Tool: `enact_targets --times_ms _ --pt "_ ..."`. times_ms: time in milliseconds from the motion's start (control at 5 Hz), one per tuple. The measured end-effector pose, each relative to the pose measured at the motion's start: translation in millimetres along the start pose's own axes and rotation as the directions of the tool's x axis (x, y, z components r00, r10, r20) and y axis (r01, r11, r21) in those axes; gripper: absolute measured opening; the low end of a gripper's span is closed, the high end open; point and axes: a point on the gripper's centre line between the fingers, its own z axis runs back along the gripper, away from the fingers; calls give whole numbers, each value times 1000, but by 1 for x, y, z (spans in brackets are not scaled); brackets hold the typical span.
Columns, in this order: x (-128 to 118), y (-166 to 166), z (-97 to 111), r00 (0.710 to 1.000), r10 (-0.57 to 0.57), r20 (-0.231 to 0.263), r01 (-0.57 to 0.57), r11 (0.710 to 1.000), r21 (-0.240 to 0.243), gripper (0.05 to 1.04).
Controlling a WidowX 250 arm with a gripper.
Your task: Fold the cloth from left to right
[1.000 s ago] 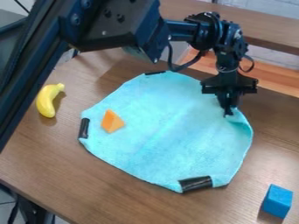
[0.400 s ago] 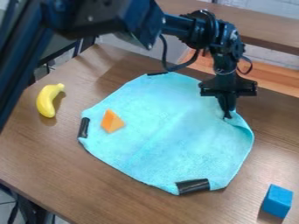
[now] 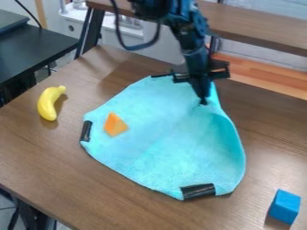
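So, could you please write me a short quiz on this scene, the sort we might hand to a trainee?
1. Multiple choice: which object rests on the turquoise cloth?
A) the banana
B) the blue block
C) the orange wedge

2. True or false: the end effector has hold of the cloth at its far side, and the cloth's right edge curls up off the table.

3. Fill in the blank: the patch on the cloth's near edge is coloured ____.

Key: 1. C; 2. true; 3. black
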Motion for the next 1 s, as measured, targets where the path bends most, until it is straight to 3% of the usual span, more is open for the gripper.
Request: enact_targets --times_ms 400,1000 --pt "-26 85 26 995 67 -76 -65 997 34 51" --pt "-44 155 92 985 164 -60 -165 986 -7 51"
